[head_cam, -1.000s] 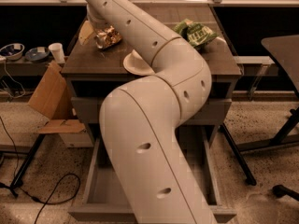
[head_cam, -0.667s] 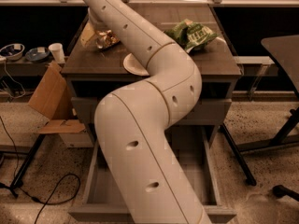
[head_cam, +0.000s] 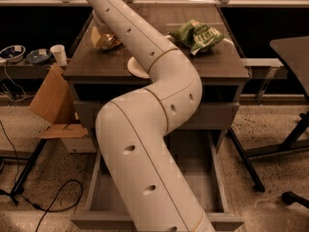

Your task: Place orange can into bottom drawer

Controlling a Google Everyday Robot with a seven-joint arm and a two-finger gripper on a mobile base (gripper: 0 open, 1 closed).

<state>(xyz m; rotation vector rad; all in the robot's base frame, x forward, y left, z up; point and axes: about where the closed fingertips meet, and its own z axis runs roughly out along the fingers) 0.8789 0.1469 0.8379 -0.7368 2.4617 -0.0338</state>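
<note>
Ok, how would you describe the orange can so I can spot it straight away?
Start at the dark cabinet top above the open bottom drawer and go to its far left corner, where the gripper hangs, mostly hidden behind the arm. The orange can is right there, beyond the white plate. It is shiny orange-gold metal, unlike the crinkled green snack bag on the right.

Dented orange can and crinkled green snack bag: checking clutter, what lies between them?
Camera view: the white robot arm crosses between orange can and green bag; the gripper is at the can.
</note>
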